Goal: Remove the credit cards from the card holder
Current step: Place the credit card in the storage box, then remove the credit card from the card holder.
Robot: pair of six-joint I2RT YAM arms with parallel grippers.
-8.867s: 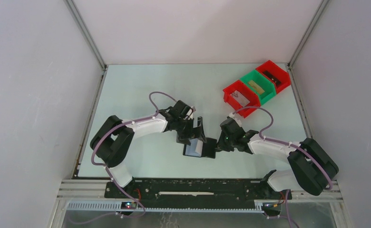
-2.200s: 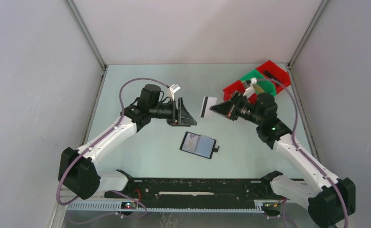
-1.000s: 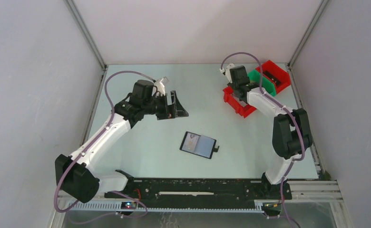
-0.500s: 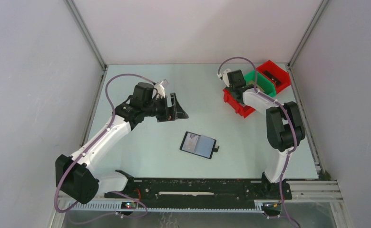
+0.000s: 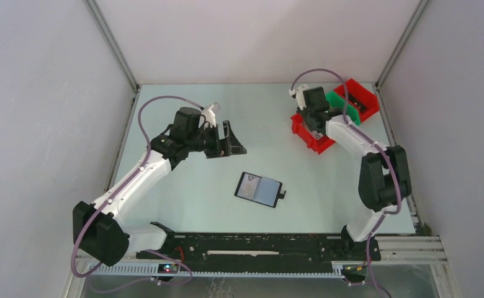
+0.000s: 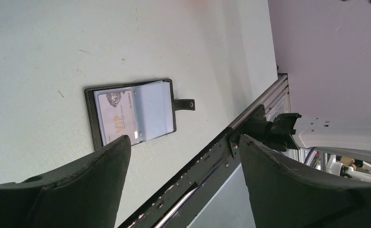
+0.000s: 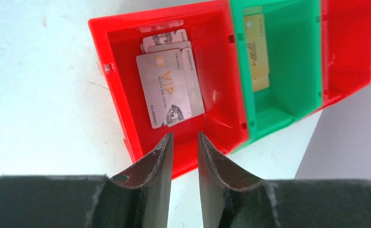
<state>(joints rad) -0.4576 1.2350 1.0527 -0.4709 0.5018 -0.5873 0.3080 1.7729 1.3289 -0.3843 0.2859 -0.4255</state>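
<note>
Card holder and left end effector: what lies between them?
Nothing: in the top view only bare table separates the card holder from the open left end effector.

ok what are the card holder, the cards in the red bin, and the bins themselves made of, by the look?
Card holder: matte black cover with strap tab, leather or faux leather, can't tell which; grey-blue inner sleeves look like soft plastic. Credit cards: rigid plastic, pale silvery satin face, printed lettering. Red bin and green bin: moulded plastic, solid colour, slight gloss.
</note>
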